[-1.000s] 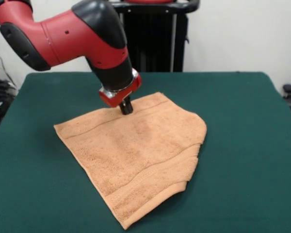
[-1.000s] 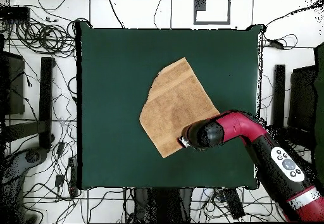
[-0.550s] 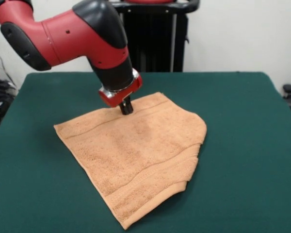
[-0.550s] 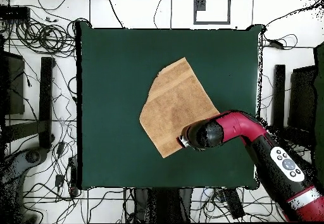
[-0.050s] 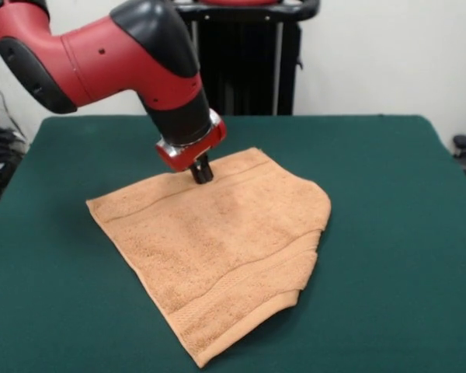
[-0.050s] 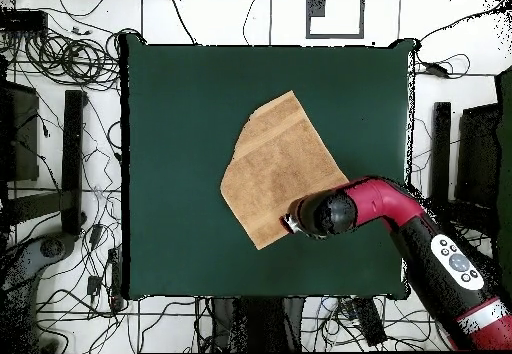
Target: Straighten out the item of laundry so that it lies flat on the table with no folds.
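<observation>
One peach towel (image 5: pixel 217 249), right side folded under.

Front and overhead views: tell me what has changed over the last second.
Almost nothing. The arm's upper links shifted very slightly, while the gripper stays planted at the towel near its far border band. Whether it grips the cloth cannot be seen. The towel keeps the same outline, its right side still folded over, in the same spot on the table.
</observation>
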You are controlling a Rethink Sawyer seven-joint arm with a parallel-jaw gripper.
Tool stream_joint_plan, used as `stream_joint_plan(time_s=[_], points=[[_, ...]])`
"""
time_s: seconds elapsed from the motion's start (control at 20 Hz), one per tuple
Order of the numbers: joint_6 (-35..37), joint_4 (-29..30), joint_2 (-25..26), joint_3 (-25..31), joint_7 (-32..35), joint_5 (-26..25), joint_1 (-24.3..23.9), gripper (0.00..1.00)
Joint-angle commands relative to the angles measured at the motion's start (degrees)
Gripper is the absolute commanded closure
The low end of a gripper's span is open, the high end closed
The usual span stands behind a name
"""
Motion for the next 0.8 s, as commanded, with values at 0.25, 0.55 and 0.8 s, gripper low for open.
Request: stream_joint_plan(time_s=[0.25, 0.55, 0.8], points=[[-26.4, -27.19, 6.55, -3.52, -10.26, -19.71, -3.86, 1.0], [-20.82, -27.94, 8.04, -2.23, -16.4, -14.46, -4.78, 1.0], [-20.24, -26.89, 6.59, -3.32, -12.95, -15.79, -3.59, 1.0]])
